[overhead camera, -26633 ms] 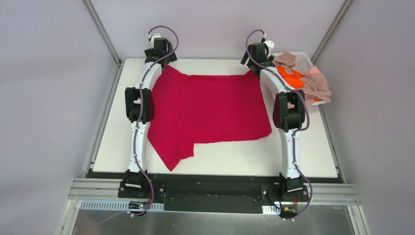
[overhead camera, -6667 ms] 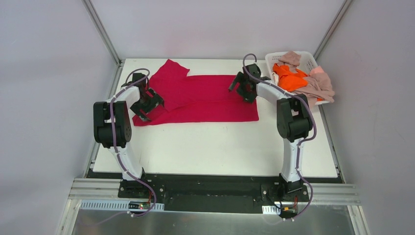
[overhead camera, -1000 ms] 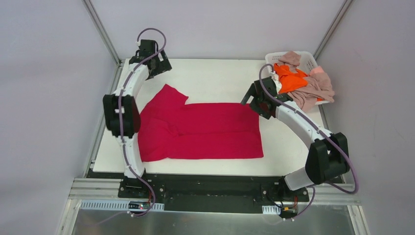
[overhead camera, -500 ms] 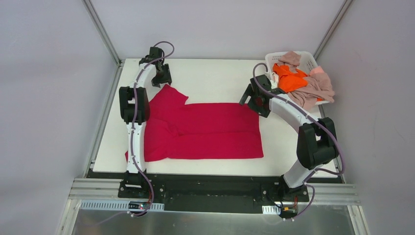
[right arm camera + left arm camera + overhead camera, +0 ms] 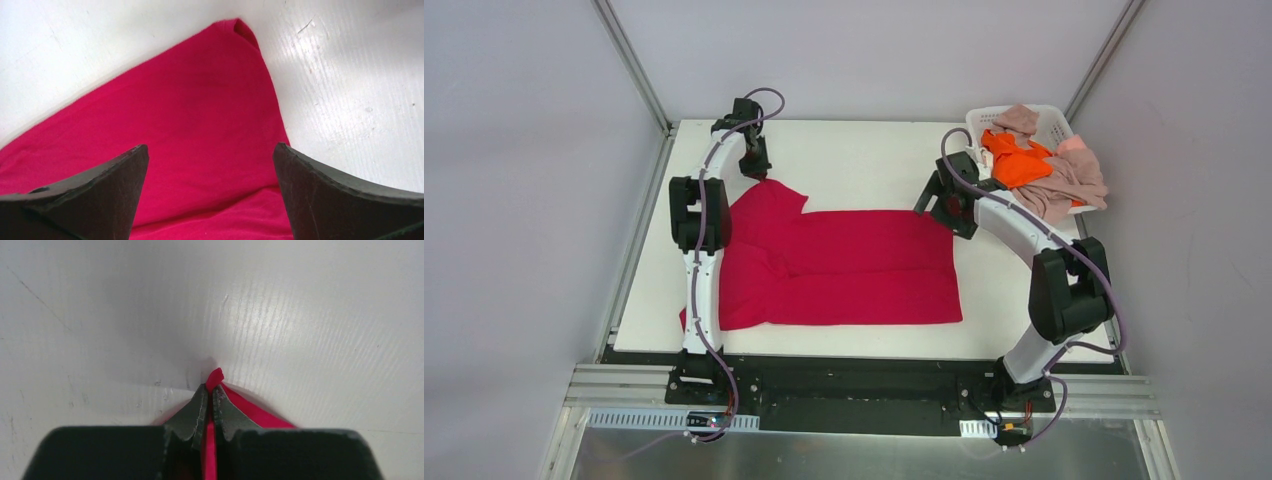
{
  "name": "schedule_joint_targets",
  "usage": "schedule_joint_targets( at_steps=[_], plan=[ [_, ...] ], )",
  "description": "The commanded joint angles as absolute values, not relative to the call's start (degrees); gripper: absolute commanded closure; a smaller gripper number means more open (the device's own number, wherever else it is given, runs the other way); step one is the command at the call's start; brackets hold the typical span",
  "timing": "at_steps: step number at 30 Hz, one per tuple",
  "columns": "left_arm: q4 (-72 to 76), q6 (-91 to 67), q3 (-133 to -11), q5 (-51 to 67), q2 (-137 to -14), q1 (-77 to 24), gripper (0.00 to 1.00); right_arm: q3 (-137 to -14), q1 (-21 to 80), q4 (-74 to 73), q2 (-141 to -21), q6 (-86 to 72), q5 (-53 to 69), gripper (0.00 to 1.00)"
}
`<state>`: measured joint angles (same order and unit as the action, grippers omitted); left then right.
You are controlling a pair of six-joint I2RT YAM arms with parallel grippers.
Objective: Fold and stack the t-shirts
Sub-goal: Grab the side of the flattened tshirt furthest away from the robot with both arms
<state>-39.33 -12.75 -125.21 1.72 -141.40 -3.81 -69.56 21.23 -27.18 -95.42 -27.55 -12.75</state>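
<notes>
Well, a white basket (image 5: 1051,124) sits at the table's (image 5: 864,150) two o'clock corner, heaped with an orange shirt (image 5: 1022,160) and pink-beige shirts (image 5: 1074,180). The red t-shirt (image 5: 844,270) lies flat across the middle. The left gripper (image 5: 210,390) is clamped on its sleeve tip at eleven o'clock. The right gripper (image 5: 211,146), jaws wide apart, hangs over its one o'clock corner.

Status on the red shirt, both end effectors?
Left end effector shut on red t-shirt, far-left tip. Right end effector open over far-right corner, no grip. Nothing in the way; basket stands clear.
</notes>
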Motion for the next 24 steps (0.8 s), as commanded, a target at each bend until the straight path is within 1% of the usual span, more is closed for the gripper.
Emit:
schedule_joint_targets(
  at_steps=[1,4,8,12,14,17,21,24],
  plan=[
    [-41.8,-11.2,-123.9,3.1,-139.3,-4.5,1.00,-74.3,19.9,-26.0,-98.5,-26.2,-15.3,0.02],
    [-41.9,-11.0,-125.0,3.2,-138.7,-4.7,1.00,-78.3,19.6,-24.6,-102.6,-24.8,-17.6,0.04],
    [-41.8,-10.8,-125.0,2.6,-136.9,-4.7,1.00,-84.7,19.3,-26.4,-110.2,-22.5,-20.7,0.11],
    [-41.8,-10.6,-124.1,2.4,-134.9,-5.0,1.00,-87.3,18.8,-26.0,-114.3,-20.5,-23.8,0.14],
    [-41.8,-10.5,-123.6,2.4,-134.4,-5.0,1.00,-87.5,18.2,-25.0,-115.5,-19.7,-22.5,0.16],
    [-41.8,-10.5,-123.2,2.5,-133.7,-5.0,1.00,-87.9,17.2,-24.0,-117.2,-19.0,-20.2,0.21],
    [-41.7,-10.3,-122.8,3.0,-133.1,-5.0,1.00,-87.4,16.5,-22.8,-118.1,-18.0,-19.8,0.24],
    [-41.5,-10.4,-122.7,2.8,-132.9,-5.0,1.00,-86.9,15.9,-21.9,-118.8,-17.7,-17.6,0.28]
  ],
)
